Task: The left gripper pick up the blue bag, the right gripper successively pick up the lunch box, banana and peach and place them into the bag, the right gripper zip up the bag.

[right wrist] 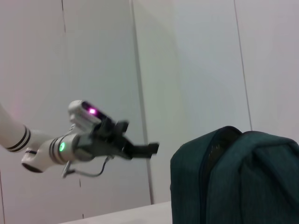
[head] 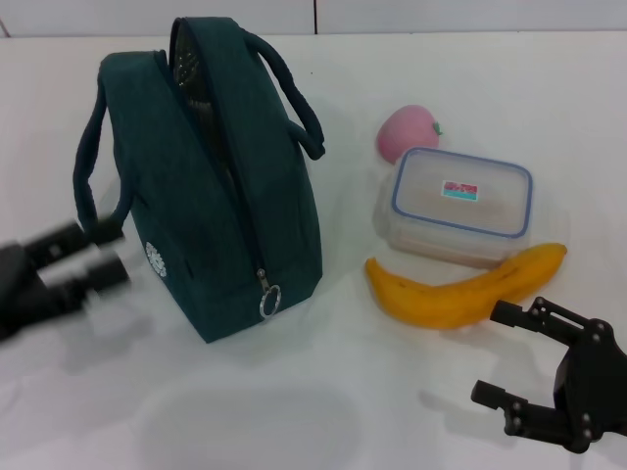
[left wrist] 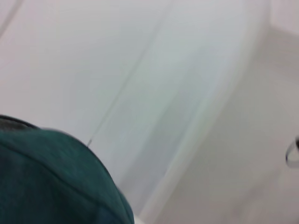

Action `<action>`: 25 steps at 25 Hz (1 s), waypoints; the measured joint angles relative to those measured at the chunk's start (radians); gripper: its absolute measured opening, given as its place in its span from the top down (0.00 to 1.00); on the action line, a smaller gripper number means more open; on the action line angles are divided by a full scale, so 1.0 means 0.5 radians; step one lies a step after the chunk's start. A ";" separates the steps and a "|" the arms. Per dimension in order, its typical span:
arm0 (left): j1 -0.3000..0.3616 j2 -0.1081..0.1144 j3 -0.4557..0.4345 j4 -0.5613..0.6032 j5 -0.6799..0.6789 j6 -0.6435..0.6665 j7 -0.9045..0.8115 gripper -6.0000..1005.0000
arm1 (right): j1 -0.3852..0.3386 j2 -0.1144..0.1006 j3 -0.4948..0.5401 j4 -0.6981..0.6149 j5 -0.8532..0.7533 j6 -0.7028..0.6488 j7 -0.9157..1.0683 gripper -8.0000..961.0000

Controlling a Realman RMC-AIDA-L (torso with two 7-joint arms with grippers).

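- White tabletop (head: 294, 411) fills the head view, smooth and matte, and we see a pale wall with thin vertical panel seams (right wrist: 140, 93) behind it in the right wrist view.
- We find the blue bag (head: 216, 215) standing upright on the table, left of centre, its top zipper parted so a strip of silver lining shows; both loop handles hang down at its sides, and the ring-pull (head: 270, 299) hangs low at the near end of the zip.
- The lunch box (head: 460, 206) sits lid-on to the right of the bag, well apart from it.
- The banana (head: 460, 289) lies just in front of the box, touching or nearly touching its near wall — we cannot tell which.
- The peach (head: 407, 132) rests behind the box's far left corner, close against it.
- Our left gripper (head: 98, 257) hovers at the bag's left side, near the lower part of the nearer handle; motion blur softens its outline, but its fingers are spread open.
- Our right gripper (head: 500, 354) hangs low at the near right, fingers spread wide and holding nothing — just short of the banana.
- The left wrist view shows only a corner of the bag's fabric against pale surfaces.
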 joint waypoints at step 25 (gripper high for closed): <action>-0.746 0.188 0.040 0.968 0.975 -0.489 -2.233 0.14 | 0.001 0.002 0.008 0.021 0.000 -0.006 0.001 0.18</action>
